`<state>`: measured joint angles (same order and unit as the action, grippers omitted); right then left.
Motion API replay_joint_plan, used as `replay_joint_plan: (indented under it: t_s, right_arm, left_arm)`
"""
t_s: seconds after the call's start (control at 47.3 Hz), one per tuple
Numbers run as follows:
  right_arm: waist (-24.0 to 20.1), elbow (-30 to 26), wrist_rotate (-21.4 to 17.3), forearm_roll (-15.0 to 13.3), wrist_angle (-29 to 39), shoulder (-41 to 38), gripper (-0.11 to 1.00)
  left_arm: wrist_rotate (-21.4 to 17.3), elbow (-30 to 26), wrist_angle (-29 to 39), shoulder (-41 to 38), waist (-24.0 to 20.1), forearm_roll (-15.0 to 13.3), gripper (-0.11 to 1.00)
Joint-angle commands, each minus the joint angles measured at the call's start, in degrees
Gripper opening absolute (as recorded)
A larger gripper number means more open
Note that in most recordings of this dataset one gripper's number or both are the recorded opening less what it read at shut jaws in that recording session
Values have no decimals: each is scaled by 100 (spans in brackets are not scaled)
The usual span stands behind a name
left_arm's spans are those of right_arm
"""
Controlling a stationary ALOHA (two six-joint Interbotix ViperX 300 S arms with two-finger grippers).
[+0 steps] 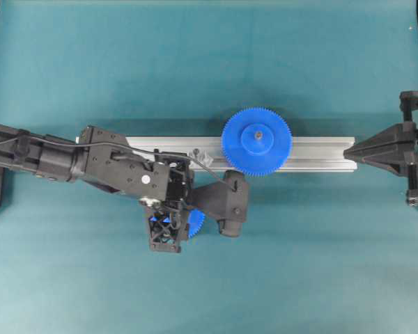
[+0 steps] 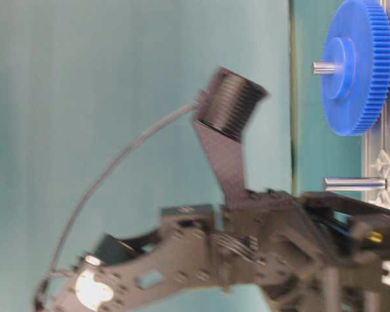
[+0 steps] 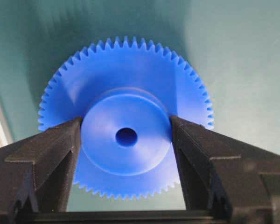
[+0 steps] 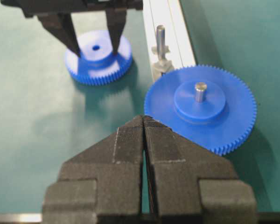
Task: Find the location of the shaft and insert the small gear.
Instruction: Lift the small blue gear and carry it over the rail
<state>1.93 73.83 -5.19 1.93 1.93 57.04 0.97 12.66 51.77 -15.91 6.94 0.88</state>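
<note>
1. Left wrist view: the small gear [image 3: 126,119] is pinched at its raised hub between the left gripper [image 3: 126,135] fingers.
2. Overhead view: the gear is mostly hidden under that gripper, just off the rail [image 1: 320,154], with open mat all round.
3. Right wrist view: the shaft [image 4: 160,42] is seen upright and bare on the rail, beside the large gear [image 4: 200,109]; the right gripper [image 4: 143,122] is pressed together, holding nothing.

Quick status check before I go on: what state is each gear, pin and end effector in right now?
Small gear: held up off the mat, hub between the left fingers, not on a pin.
Large gear: seated on its pin on the rail.
Free pin: upright, bare.
Left end effector: closed on the small gear's hub.
Right end effector: shut, empty.
</note>
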Motion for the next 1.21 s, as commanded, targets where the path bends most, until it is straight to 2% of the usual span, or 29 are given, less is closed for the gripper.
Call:
replay_joint_plan:
  t_s: [0.0,0.275,0.888,1.184]
  right_arm:
    - [9,-62,-53,-9,-26,-35,-2]
    - [9,-53,-62,-9,-26,-26,-2]
    - [9,-44,-53,-9,-26,-26,-2]
    - [9,-53,-62,0,-26,-26,-2]
  left_arm:
    - [-35,-325,158,308,26,18,64]
    - [-211,-545,378,396,26,18,64]
    - [-229,-1257,1204,703,18,35,64]
    - [-246,-1415,1371,747,-114,62,64]
